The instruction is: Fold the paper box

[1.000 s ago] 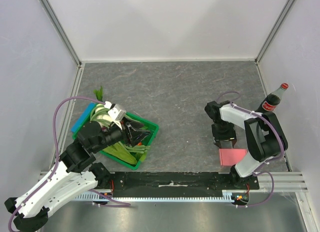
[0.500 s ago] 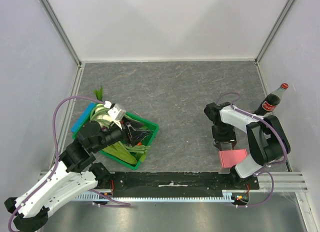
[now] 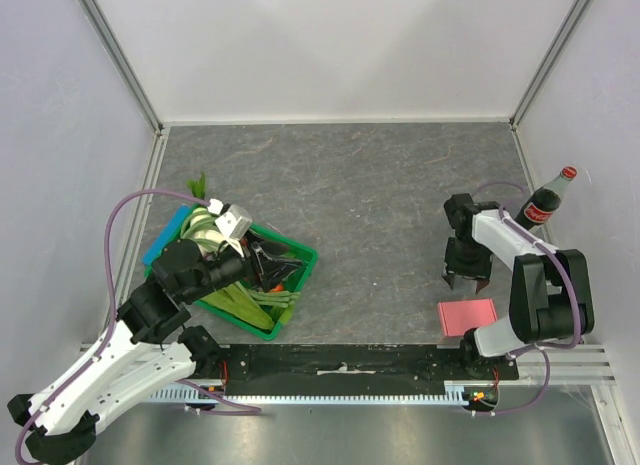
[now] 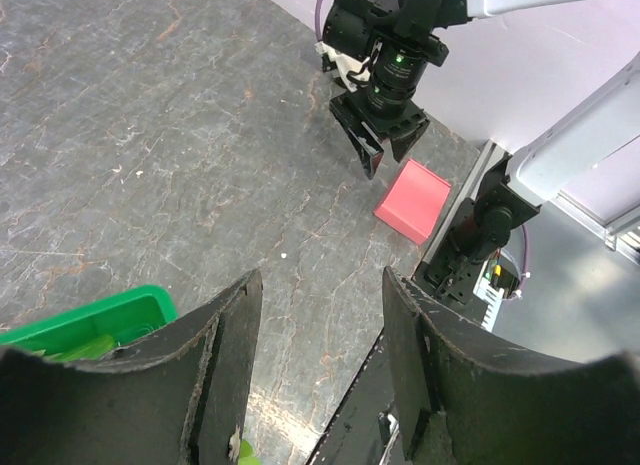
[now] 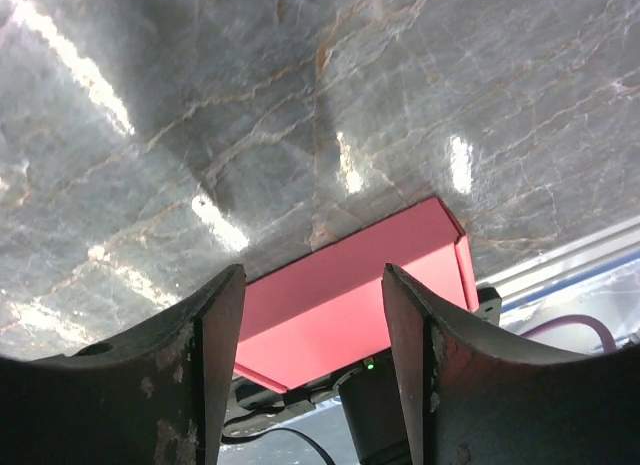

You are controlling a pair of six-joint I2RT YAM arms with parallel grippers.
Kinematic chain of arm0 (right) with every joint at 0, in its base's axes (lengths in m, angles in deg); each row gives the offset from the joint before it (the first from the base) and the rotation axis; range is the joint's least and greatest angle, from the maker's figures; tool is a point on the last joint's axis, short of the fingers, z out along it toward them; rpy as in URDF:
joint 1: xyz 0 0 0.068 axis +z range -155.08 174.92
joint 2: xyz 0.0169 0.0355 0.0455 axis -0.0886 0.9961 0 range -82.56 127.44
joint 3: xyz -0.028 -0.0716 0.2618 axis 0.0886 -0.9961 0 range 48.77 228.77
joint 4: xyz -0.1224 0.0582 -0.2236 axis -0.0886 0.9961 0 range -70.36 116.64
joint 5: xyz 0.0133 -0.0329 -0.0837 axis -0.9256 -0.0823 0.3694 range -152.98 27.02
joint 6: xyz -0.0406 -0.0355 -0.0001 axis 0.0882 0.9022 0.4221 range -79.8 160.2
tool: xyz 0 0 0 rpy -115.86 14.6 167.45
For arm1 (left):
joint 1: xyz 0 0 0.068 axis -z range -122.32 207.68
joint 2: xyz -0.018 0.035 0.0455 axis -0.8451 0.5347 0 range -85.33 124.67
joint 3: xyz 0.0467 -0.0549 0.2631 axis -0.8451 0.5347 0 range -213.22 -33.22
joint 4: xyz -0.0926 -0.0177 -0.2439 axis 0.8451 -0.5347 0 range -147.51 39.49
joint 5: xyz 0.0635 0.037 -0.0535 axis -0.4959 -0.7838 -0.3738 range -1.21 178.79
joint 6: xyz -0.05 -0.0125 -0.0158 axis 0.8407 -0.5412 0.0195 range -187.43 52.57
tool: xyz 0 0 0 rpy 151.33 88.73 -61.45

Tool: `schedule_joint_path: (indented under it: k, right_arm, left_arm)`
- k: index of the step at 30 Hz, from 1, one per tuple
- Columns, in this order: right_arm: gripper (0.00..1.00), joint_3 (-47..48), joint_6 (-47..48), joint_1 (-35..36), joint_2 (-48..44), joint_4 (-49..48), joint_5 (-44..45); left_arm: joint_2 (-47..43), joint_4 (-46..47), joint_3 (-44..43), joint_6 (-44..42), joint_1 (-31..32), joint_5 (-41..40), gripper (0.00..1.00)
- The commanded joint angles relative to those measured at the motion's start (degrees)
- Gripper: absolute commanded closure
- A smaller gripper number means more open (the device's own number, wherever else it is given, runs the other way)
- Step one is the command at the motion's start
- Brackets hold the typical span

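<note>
Hovering just beyond the paper box, the right pincer is pointing down at the grey surface, jaws spread wide and gripping nothing at all. The pink box is lying flat as a shallow rectangular shape at the near edge of the surface, right by the right arm's base, and the pincer is sitting just beside its far side. Whether they are touching, I cannot tell. From the right wrist view the box is showing between the two parted fingers. Over on the other side, the left pincer is hanging above the green crate of vegetables, jaws likewise released and empty, well apart from the box. A cola bottle is standing upright by the right wall.
</note>
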Motion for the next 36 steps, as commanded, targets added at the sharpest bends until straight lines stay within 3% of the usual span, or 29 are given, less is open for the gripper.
schedule_joint_path:
  k: [1,8,15,19,23,26,29,30,33,36]
  right_arm:
    - [0.36,0.82,1.60,-3.75,2.58,-4.13,-2.96]
    - [0.36,-3.66,1.16,-9.64,1.28,-5.11,-6.21]
    - [0.35,-3.58,1.33,-9.64,-1.46,-4.14,-7.45]
    - [0.34,-1.12,0.81,-9.38,-5.22,-4.84,-3.85]
    - [0.32,8.01,0.81,1.82,-10.32,-6.25,1.59]
    - [0.32,14.61,0.45,9.94,-13.57,-9.31,0.82]
    - [0.27,15.07,5.27,12.77,-20.85,-18.44,-1.28]
    - [0.24,12.62,6.85,12.77,-27.05,-24.47,-3.47]
    - [0.02,7.78,12.48,12.77,-40.58,-34.16,-6.29]
    - [0.02,8.99,16.18,12.68,-50.12,-37.27,-9.45]
  left_arm:
    - [-0.13,1.81,-2.24,1.31,0.05,1.38,0.42]
    - [-0.31,-0.03,-3.55,0.79,0.05,1.20,0.42]
    - [0.83,0.23,-4.44,0.78,-0.04,1.47,0.42]
    - [0.83,0.49,-4.08,1.14,-0.04,1.12,0.41]
    - [1.89,-0.21,-4.43,1.14,-0.03,-1.51,0.39]
    - [1.98,-1.26,-4.78,1.14,-0.04,-5.71,0.33]
    - [1.54,-3.02,-6.62,2.19,-0.04,-10.99,0.31]
    - [1.28,-3.28,-7.15,3.24,-0.04,-12.32,0.30]
    - [-1.71,-1.28,-8.30,3.25,-0.12,-15.30,0.30]
    - [-3.73,1.01,-11.02,0.27,-0.04,-16.72,0.28]
